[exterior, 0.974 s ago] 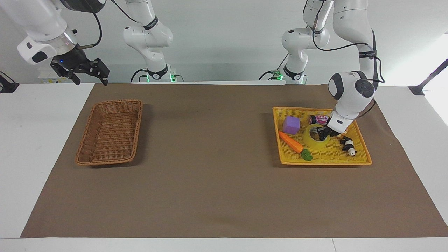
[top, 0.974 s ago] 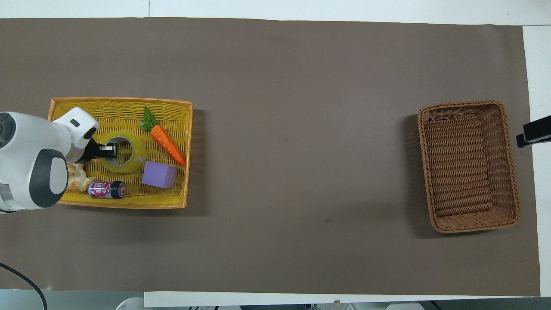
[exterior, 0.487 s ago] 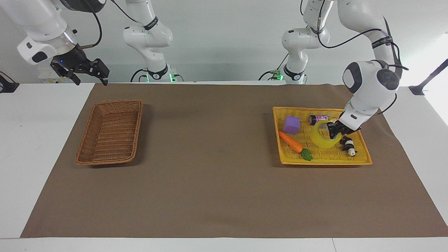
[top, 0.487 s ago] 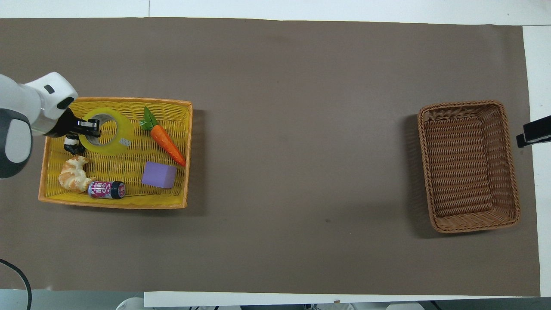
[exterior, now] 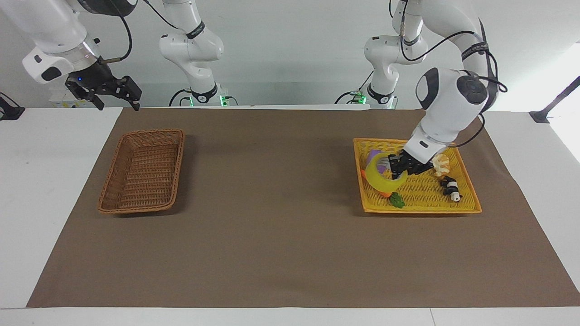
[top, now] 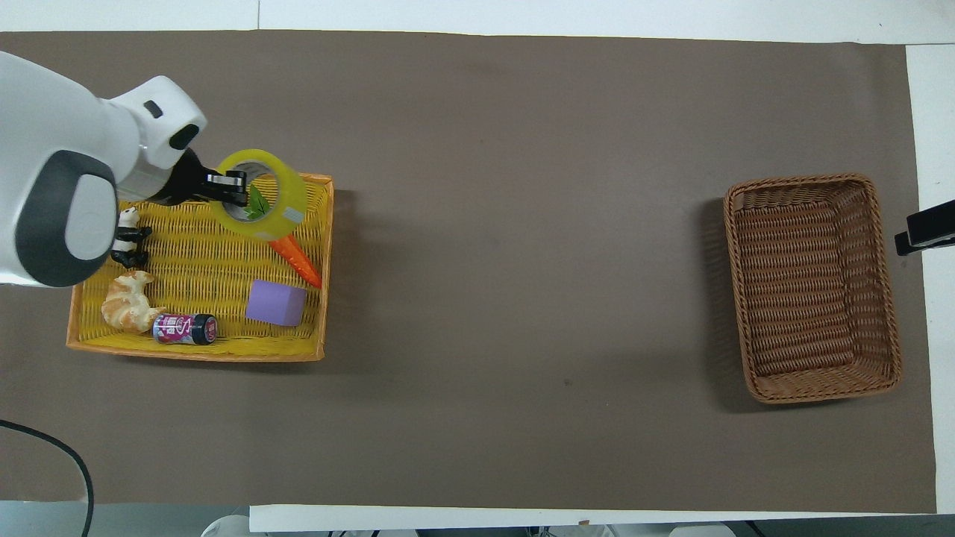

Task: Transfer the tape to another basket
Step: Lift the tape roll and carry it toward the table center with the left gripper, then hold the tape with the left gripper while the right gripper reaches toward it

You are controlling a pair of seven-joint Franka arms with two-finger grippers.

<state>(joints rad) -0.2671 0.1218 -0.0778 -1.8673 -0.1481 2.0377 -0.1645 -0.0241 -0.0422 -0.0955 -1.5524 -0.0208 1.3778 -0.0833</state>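
one brown mat [exterior: 281, 235] covers most of the table, filling the middle of both views. two white arms work over it. the left arm comes down at the upper right of the facing view, and the left gripper [exterior: 400, 165] [top: 233, 188] is clamped on the wall of the one tape [exterior: 380, 175] [top: 262, 195], one finger inside the ring. the tape hangs tilted in the air over the corner of the yellow tray [exterior: 466, 206] [top: 194, 350] where the carrot lies, clear of the tray floor. the right arm waits at the upper left of the facing view, the right gripper [exterior: 115, 97] raised with its fingers spread apart and holding nothing; only a dark tip of it [top: 924, 233] shows at the right edge of the overhead view.

two baskets: one brown wicker basket [exterior: 142, 170] [top: 817, 287] at mid left of the facing view, with nothing in it, and the yellow tray at mid right.

in the tray, five small things, one of each: a purple cube [top: 276, 302], an orange carrot [top: 297, 257] partly under the tape, a croissant [top: 128, 302], a pink can [top: 185, 328] lying down, and a black and white panda figure [exterior: 451, 188] [top: 128, 239].
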